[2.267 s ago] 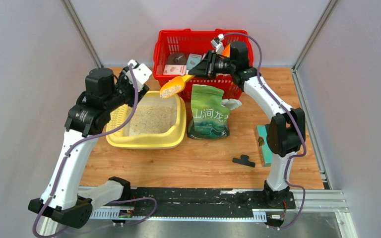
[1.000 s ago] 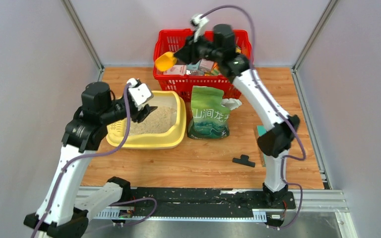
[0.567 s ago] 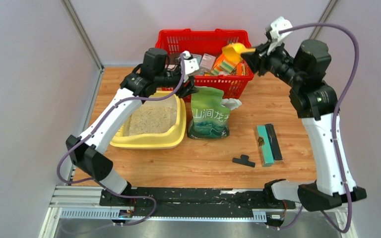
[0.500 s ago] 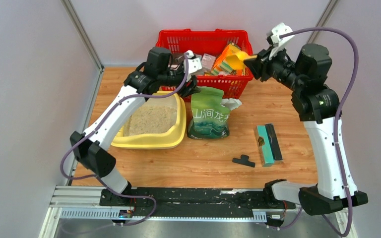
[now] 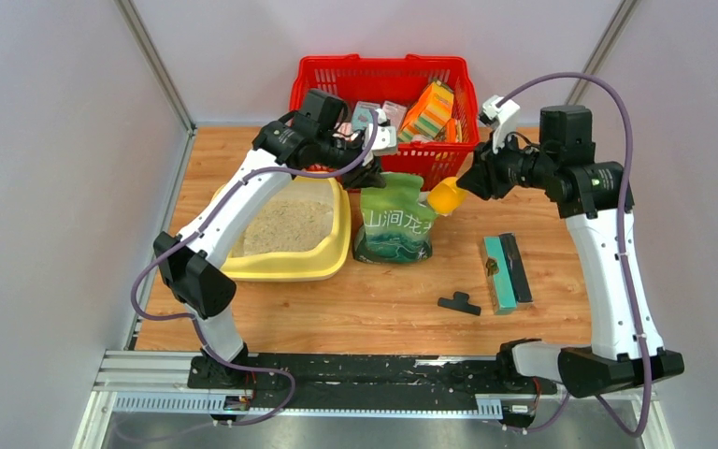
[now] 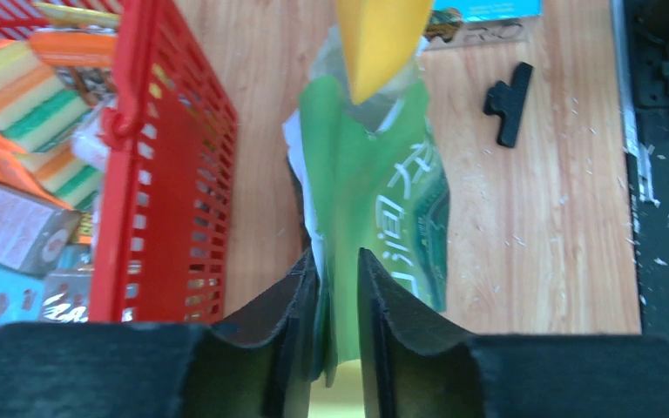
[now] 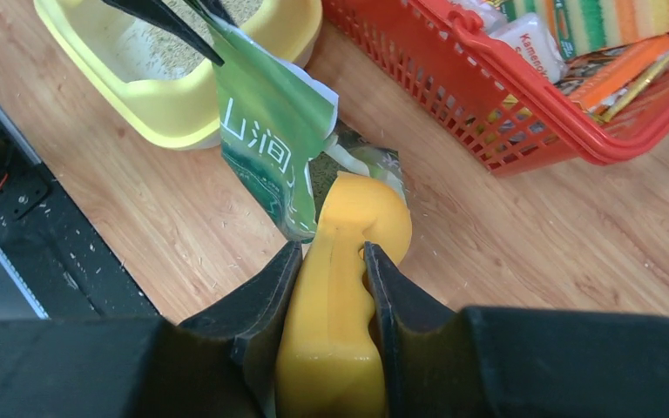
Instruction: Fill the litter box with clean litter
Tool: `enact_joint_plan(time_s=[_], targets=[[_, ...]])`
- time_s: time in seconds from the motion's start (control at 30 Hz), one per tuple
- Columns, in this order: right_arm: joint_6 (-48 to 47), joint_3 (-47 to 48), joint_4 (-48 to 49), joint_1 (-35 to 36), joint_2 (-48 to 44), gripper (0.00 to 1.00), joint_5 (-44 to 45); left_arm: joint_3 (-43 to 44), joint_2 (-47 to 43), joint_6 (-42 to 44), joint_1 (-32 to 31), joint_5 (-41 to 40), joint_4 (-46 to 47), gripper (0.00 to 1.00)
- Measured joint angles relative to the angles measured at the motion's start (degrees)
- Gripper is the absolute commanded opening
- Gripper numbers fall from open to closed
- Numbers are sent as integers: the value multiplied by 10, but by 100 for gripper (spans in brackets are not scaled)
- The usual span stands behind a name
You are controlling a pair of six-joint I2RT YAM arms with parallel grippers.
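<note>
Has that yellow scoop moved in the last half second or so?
Yes. The scoop, held by the right end effector, has come away from the red basket toward the near edge, to the open top of the green bag.

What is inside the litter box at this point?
A layer of clean litter lies in the litter box. The left arm crosses over its left side, so what lies under that stretch cannot be seen.

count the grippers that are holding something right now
2. The left gripper pinches the top edge of the green bag. The right gripper clamps the yellow scoop at the bag's mouth. Both show clearly.
</note>
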Motion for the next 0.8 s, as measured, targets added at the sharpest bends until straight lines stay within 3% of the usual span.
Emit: enact_joint_plan(time_s=[0.07, 0.1, 0.27, 0.43, 0.6, 0.8], targets=[[-17, 15, -18, 0, 17, 0, -12, 0, 0, 10, -4, 11, -23, 2], [-25, 22, -26, -1, 25, 0, -18, 0, 0, 12, -6, 15, -30, 0], [-83, 56, -82, -1, 70, 0, -60, -3, -1, 5, -6, 29, -35, 0], [-111, 84, -112, 2, 104, 0, -85, -83, -46, -57, -6, 23, 53, 0], [-12, 75, -100, 17, 123, 0, -37, -162, -102, -131, -6, 8, 137, 0], [172, 51, -55, 51, 124, 0, 104, -179, -107, -182, -9, -7, 180, 0]])
